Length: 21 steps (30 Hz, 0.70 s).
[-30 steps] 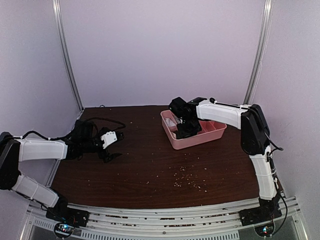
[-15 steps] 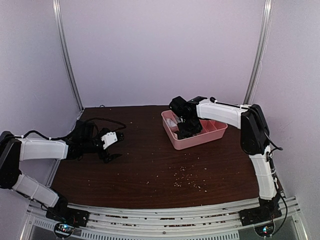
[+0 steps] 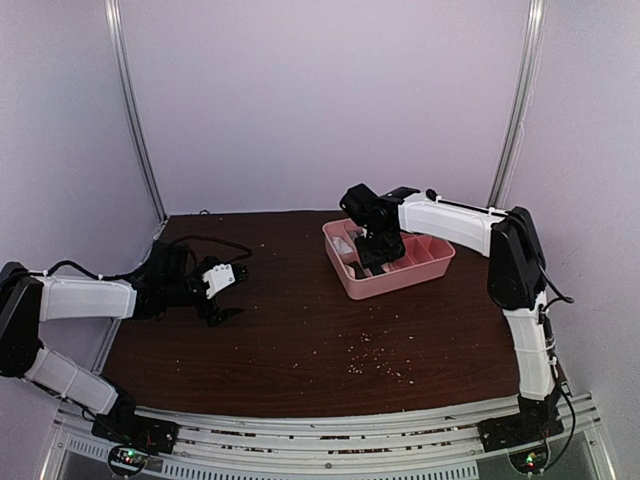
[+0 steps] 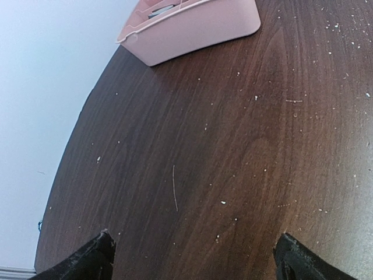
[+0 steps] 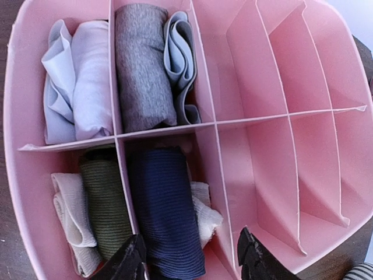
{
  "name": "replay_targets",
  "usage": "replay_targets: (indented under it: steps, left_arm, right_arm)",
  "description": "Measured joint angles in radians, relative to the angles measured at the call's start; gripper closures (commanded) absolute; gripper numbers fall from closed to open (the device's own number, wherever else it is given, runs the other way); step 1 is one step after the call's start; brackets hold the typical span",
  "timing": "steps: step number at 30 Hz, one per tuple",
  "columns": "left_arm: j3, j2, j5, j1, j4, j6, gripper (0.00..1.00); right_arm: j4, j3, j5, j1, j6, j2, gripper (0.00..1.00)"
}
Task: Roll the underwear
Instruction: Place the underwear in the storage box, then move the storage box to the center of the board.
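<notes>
The pink compartment tray (image 5: 274,87) is smooth, faintly glossy plastic. The navy boxer briefs (image 5: 166,216) are finely ribbed knit cloth, and the grey boxer briefs (image 5: 143,70) a soft, matt, heathered knit. The table (image 4: 233,146) shows dark, low-sheen wood grain.

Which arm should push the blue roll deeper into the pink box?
Right. The right hand hangs open just above the navy roll in the pink tray. The left hand sits far away across the table.
</notes>
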Motion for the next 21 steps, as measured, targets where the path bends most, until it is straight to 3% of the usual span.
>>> replay_targets:
  steps: [7,13,21]
  left_arm:
    - [0.000,0.000,0.000,0.000,0.000,0.000,0.02]
    - [0.000,0.000,0.000,0.000,0.000,0.000,0.02]
    - [0.000,0.000,0.000,0.000,0.000,0.000,0.02]
  right_arm:
    - [0.089,-0.074,0.010,0.000,0.014,-0.092,0.41]
    - [0.151,-0.164,0.082,-0.002,0.026,-0.183,0.25]
    - [0.295,-0.492,0.137,-0.061,0.055,-0.362,0.01]
